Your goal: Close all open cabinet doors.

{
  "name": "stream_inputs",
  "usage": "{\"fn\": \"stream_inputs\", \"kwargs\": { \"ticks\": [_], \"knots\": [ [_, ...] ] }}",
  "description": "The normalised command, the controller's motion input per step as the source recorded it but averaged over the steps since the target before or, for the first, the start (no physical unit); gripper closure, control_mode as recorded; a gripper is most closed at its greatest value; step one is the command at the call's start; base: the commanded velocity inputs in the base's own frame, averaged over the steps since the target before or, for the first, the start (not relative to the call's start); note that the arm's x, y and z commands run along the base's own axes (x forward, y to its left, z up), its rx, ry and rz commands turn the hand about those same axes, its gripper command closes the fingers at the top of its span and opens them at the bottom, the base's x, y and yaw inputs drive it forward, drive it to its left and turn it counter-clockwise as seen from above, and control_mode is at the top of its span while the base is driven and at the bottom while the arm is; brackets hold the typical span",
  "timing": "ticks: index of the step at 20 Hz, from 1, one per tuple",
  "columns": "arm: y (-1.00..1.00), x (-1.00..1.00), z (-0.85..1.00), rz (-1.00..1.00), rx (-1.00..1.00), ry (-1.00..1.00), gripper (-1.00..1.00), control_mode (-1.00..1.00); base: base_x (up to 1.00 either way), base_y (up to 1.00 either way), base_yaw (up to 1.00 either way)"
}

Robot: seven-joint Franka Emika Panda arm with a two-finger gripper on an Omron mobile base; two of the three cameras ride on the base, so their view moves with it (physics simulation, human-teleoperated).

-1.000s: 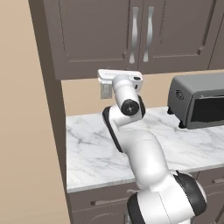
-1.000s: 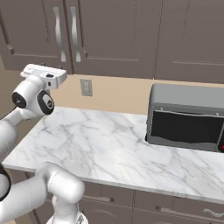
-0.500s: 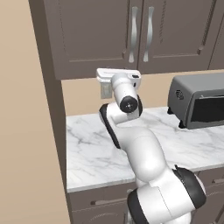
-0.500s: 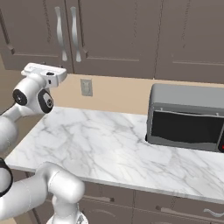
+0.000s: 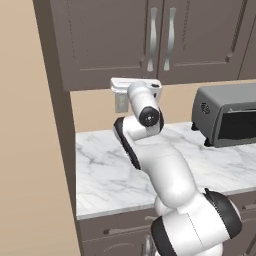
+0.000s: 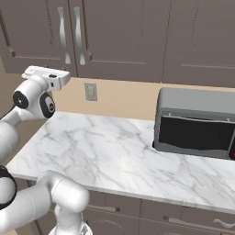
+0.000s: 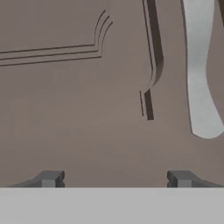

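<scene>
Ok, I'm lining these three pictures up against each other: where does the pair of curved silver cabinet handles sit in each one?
Left base view: the pair of handles at top centre, above the hand.
Right base view: the pair at upper left.
Hand view: one silver handle at upper right, close up.
Shared landmark: the toaster oven in both base views.

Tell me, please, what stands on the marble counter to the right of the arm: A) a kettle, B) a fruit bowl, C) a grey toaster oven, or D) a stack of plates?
C: a grey toaster oven with a dark glass door stands on the counter, below the cabinet doors.
</scene>
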Motion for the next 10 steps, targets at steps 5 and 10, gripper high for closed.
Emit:
{"fn": "stream_inputs", "kwargs": {
  "ticks": [5, 10],
  "knots": [
    [-0.02, -0.14, 0.05, 0.0, 0.0, 0.08, -1.0, -1.0, 0.0, 0.0, 0.0],
    [-0.18, -0.51, 0.25, 0.0, 0.0, 0.16, -1.0, -1.0, 0.0, 0.0, 0.0]
  ]
}}
